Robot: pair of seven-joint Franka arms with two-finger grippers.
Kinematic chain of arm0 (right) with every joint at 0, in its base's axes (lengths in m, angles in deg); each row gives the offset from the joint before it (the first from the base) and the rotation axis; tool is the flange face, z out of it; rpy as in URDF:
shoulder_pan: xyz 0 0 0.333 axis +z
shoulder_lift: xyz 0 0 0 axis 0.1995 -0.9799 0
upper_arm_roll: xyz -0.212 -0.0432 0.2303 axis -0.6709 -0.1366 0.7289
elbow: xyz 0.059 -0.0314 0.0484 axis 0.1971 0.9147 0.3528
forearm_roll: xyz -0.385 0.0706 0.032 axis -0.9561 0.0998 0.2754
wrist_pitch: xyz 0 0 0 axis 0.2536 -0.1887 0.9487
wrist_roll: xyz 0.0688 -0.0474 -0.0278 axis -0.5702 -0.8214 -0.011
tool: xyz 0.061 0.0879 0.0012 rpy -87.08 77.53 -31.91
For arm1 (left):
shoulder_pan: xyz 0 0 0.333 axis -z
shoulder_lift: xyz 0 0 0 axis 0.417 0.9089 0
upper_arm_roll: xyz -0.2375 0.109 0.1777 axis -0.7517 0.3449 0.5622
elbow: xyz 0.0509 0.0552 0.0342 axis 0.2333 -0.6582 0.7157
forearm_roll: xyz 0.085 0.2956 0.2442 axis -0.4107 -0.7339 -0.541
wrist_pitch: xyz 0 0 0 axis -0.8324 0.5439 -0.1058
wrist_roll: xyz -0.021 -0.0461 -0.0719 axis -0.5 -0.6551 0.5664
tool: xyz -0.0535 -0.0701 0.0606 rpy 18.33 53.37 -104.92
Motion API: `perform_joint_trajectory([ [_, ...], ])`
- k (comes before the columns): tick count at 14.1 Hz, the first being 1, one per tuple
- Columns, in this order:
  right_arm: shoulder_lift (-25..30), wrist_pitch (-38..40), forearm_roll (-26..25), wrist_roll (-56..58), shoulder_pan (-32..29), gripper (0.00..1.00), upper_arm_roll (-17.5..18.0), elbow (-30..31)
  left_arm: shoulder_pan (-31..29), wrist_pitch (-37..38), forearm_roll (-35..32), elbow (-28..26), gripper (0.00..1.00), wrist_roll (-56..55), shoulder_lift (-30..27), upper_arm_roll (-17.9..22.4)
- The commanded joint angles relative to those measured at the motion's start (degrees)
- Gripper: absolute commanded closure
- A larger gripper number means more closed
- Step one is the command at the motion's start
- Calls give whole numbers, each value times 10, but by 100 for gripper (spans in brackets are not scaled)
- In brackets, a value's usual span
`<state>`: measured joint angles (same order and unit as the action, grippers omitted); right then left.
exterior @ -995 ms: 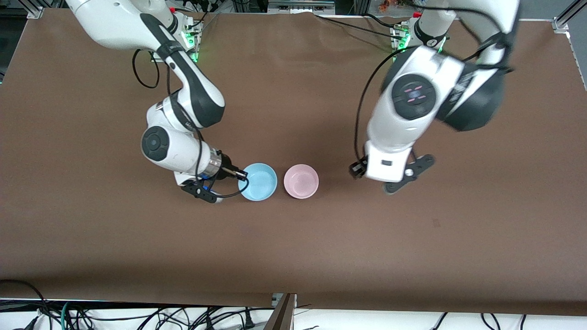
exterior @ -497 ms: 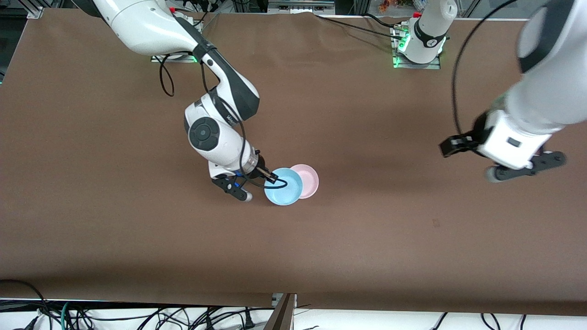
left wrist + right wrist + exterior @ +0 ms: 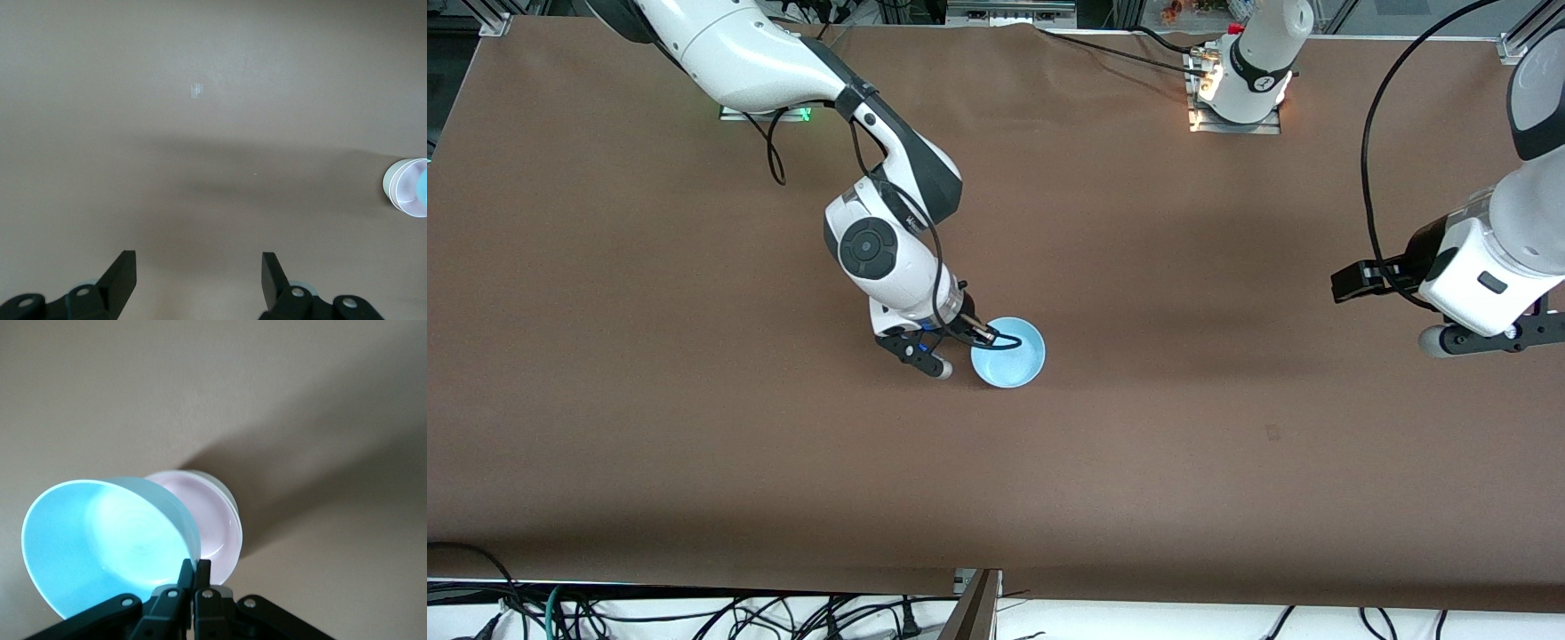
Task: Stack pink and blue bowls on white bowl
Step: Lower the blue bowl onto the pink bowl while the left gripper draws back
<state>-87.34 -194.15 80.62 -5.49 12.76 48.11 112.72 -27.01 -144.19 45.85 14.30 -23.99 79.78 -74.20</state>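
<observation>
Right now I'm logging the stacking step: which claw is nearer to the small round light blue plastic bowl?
Right. The right claw pinches the light blue plastic bowl's rim; the left claw, open, hangs toward the left arm's table end.

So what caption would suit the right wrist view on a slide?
Right pincer pinches the blue bowl's rim, holding it tilted over the pink bowl.

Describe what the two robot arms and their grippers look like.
Both arms have glossy white shells with black joint sections and a round dark cap at the wrist. Loose black cables loop alongside. The right gripper and left gripper have black fingers; a black camera bracket sits at each wrist.
</observation>
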Motion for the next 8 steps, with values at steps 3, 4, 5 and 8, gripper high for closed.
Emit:
perform_joint_trajectory([
  [3,-18,-3,-13,-11,17,100,-7,-17,-8,-71,32,-156,16,84,-117,12],
  [4,-18,-3,-14,-9,17,100,-7,-17,-5,-91,38,-188,16,85,-140,19],
  [5,-18,-3,-18,-9,16,100,-7,-16,-1,-105,39,-207,16,88,-153,27],
  [8,-27,-3,-31,-10,17,100,-7,-16,24,-149,42,-280,16,92,-204,60],
])
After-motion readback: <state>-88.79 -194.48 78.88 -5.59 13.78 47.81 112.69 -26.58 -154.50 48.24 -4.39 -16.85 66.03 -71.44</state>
